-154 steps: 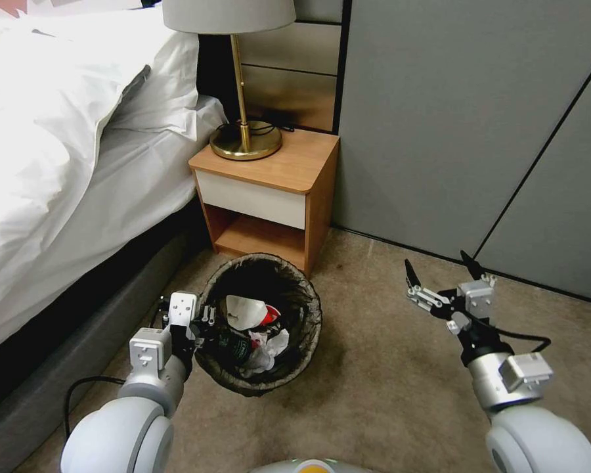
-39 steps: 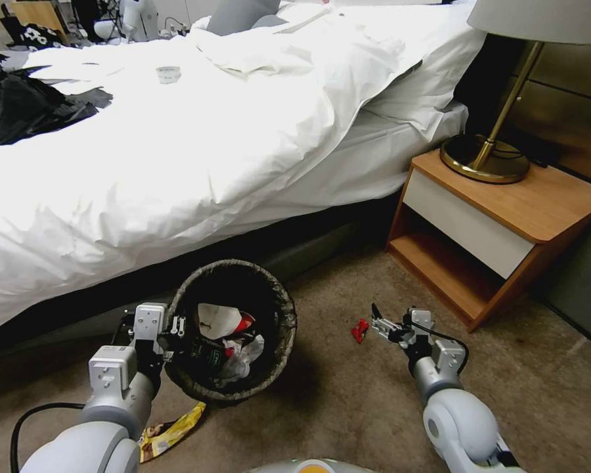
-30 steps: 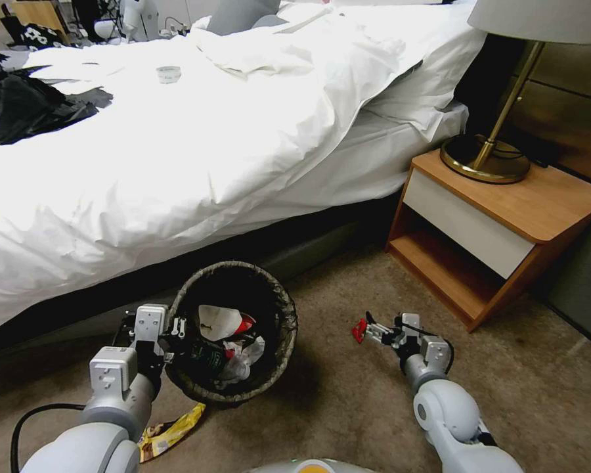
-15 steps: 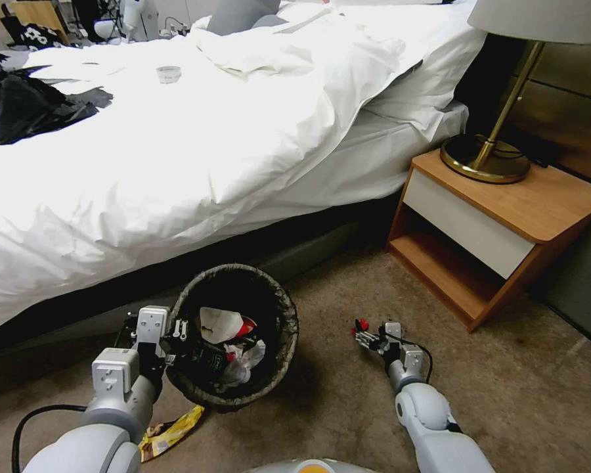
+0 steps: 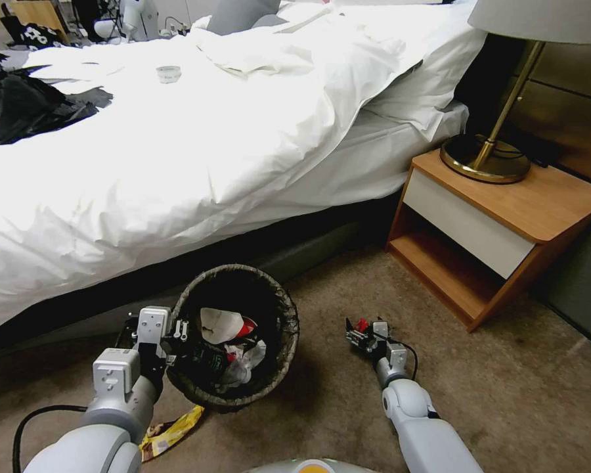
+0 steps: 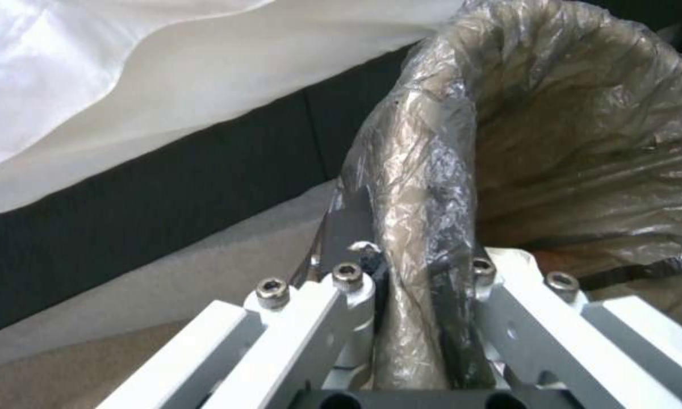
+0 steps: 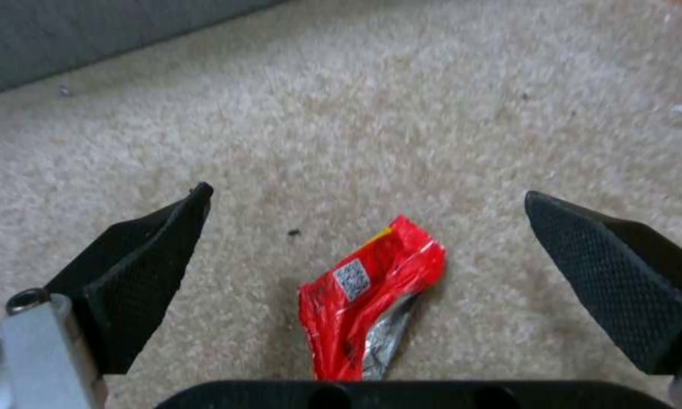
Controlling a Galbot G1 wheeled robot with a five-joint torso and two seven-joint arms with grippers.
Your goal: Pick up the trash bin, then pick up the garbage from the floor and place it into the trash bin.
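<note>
1. The left gripper is clamped on the rim of the bin at the bin's 9 o'clock, one finger inside and one outside the bag-covered edge
2. The left arm is bent, with the forearm pointed forward toward the bed
3. The bin is held upright over the floor; white tissue, a red scrap and a green bottle are seen inside
4. The right arm is stretched forward and low, its gripper lowered to the carpet at 3 o'clock of the bin, well apart from it
5. The right fingers are spread wide, and a red wrapper is framed between them, flat on the carpet and untouched
6. A yellow wrapper is seen at the bin's 7 o'clock, beside the left arm
</note>
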